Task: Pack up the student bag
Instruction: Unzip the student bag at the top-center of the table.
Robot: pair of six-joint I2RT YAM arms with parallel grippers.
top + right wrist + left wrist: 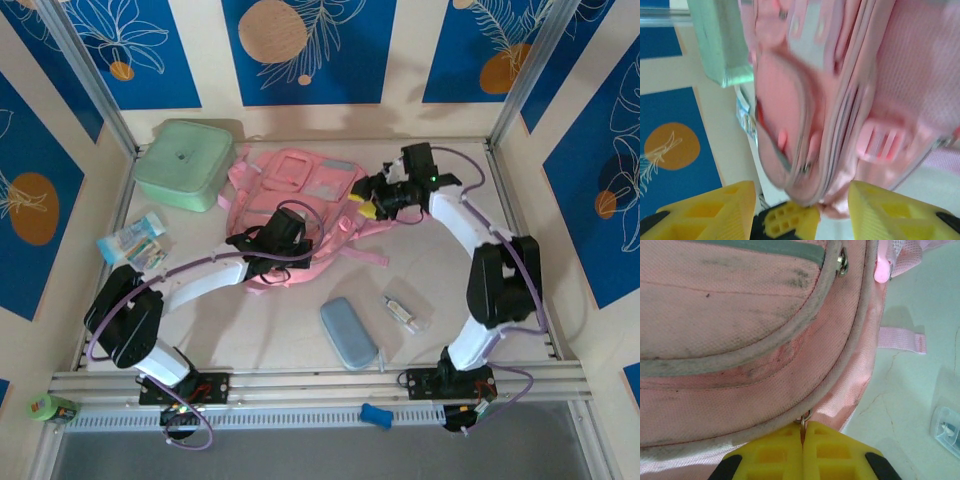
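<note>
The pink student bag point(305, 190) lies flat in the middle of the table, front pockets up. My left gripper point(287, 240) rests on its near end. In the left wrist view the yellow fingers point(830, 450) are pressed together on a small metal zipper pull point(805, 419) at the bag's point(740, 340) piped seam. My right gripper point(368, 205) sits at the bag's right side. In the blurred right wrist view its fingers point(715, 212) stand wide apart, and the bag's rounded end point(840, 100) lies just ahead of the gap between them.
A mint-green lidded box point(185, 163) stands at the back left, touching the bag. A tissue packet point(135, 242) lies at the left. A grey-blue oval case point(348, 333) and a small clear bottle point(405, 313) lie in front. A pink strap point(902, 340) trails onto the table.
</note>
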